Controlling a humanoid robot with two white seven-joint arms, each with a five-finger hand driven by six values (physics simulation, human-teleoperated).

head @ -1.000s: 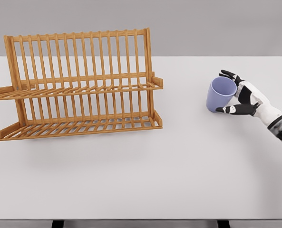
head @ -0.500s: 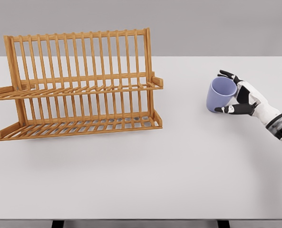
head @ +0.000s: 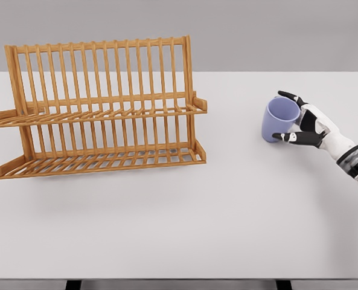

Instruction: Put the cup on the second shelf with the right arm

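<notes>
On the right side of the white tabletop (head: 239,205), the right hand (head: 308,125) is wrapping its fingers (head: 289,96) around the purple cup (head: 279,120), and next it is going to need to lift it over to the wooden rack (head: 100,109).

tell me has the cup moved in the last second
No. The cup sits at the same spot on the table, right of the rack; only the right hand closed in slightly.
</notes>
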